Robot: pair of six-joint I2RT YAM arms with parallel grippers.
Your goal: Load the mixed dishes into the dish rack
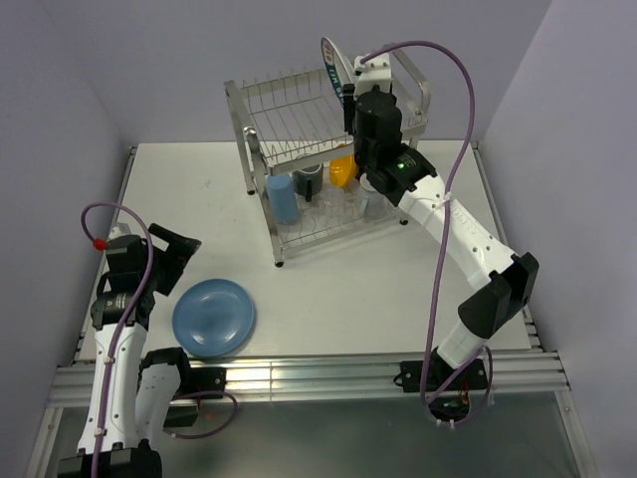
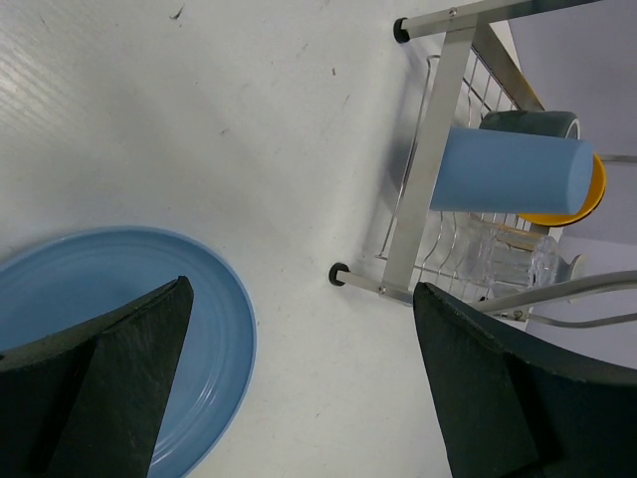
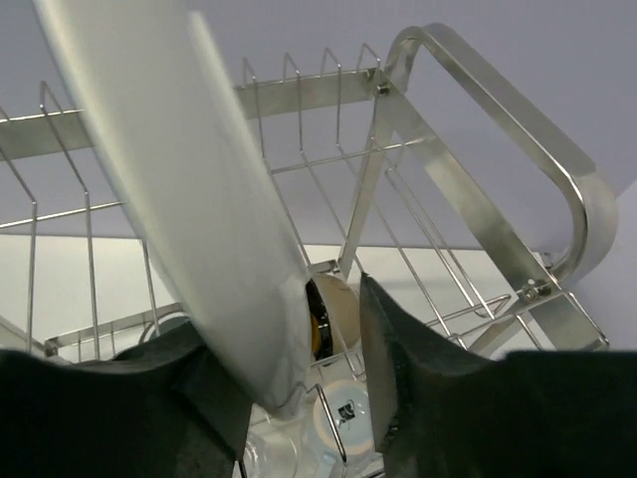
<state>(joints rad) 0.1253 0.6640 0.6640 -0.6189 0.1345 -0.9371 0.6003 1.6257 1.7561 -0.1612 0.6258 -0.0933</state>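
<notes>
Two grippers showing: right gripper (image 3: pixel 294 339) sitting slack around white plate (image 3: pixel 179 169) in rack (image 3: pixel 498 149) top tier, upper centre; left gripper (image 2: pixel 299 299) hovering wide open over blue plate (image 2: pixel 90 289) edge, lower left.

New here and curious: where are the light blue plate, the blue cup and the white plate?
light blue plate (image 1: pixel 214 317): top view, middle of its face.
blue cup (image 2: pixel 508 169): left wrist view, its side wall.
white plate (image 3: pixel 189 169): right wrist view, its broad face.

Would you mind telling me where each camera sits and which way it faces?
Top external: above, behind the bases, looking down; table, dish rack, both arms.
Left wrist: faces down at light blue plate; own fingers show.
Right wrist: faces rack's top tier; fingers flank white plate.
Shared: top and left wrist see that plate.
</notes>
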